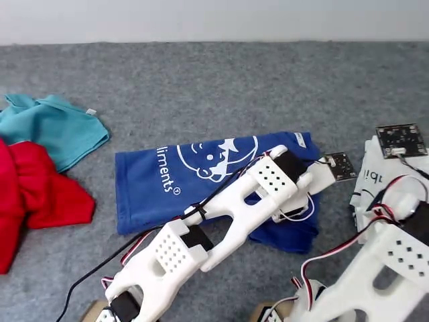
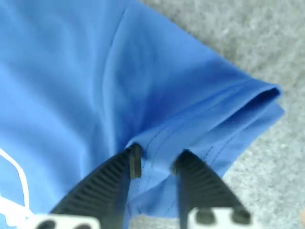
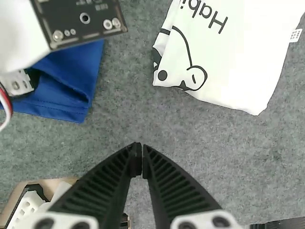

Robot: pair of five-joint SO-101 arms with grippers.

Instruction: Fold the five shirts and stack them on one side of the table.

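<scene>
A blue shirt (image 1: pixel 167 181) with white print lies partly folded in the middle of the grey table. My left arm (image 1: pixel 221 208) stretches across it, and my left gripper (image 2: pixel 156 164) is closing on a folded hem of the blue shirt (image 2: pixel 95 71) near its right edge. A white shirt (image 3: pixel 238 52) with black print lies folded at the table's right side, also seen as the white shirt (image 1: pixel 369 178). My right gripper (image 3: pixel 138 155) is shut with nothing in it, hovering over bare table between the white shirt and the blue shirt (image 3: pixel 66 90).
A teal shirt (image 1: pixel 53 127) and a red shirt (image 1: pixel 33 194) lie crumpled at the table's left edge. The grey felt table (image 1: pixel 234 87) is bare toward the back. The left arm's camera board (image 3: pixel 76 21) hangs close to my right gripper.
</scene>
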